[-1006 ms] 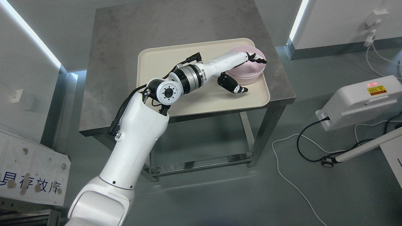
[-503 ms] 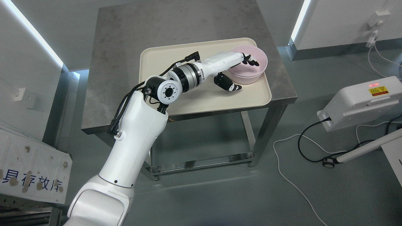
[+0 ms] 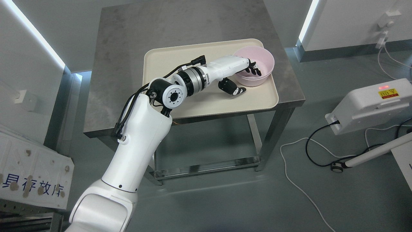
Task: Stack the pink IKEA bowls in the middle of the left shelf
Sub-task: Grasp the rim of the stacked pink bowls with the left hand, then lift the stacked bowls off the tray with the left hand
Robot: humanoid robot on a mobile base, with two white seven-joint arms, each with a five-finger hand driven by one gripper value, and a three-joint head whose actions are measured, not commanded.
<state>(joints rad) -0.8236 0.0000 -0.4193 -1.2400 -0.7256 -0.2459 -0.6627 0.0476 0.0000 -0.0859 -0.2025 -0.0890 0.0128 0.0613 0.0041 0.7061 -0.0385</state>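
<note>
Bowl (image 3: 257,69) in tray (image 3: 180,58) right corner; tray on table (image 3: 128,48).

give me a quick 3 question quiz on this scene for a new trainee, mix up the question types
1. True or false: the pink bowl stands on the bare metal table, off the tray.
2. Multiple choice: where are the fingers of the left hand? A) flat on the tray B) reaching over the rim into the bowl C) under the table
3. Short answer: which corner of the tray holds the bowl, as the head view shows it?

Key
1. False: it stands on the cream tray.
2. B; the thumb stays outside the bowl's wall.
3. The far right corner.
</note>
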